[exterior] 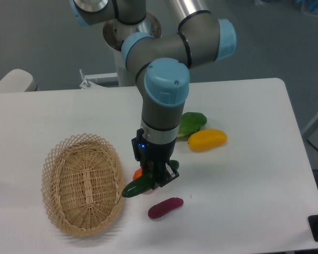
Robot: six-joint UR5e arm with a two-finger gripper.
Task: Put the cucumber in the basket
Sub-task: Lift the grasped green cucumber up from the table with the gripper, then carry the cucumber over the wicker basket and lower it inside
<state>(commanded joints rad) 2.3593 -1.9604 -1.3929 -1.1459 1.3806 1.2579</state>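
The cucumber [138,186] is slim and dark green, tilted, with its left end pointing down toward the basket's right rim. My gripper [155,182] is shut on the cucumber's right end and holds it well above the table. The basket [84,183] is an oval tan wicker one at the table's front left, empty inside. The cucumber's lower tip hangs close to the basket's right edge, outside it.
A purple sausage-shaped vegetable [165,207] lies just in front of the gripper. An orange item [138,173] peeks out behind the cucumber. A yellow vegetable [207,139] and a leafy green one [191,123] lie to the right of the arm.
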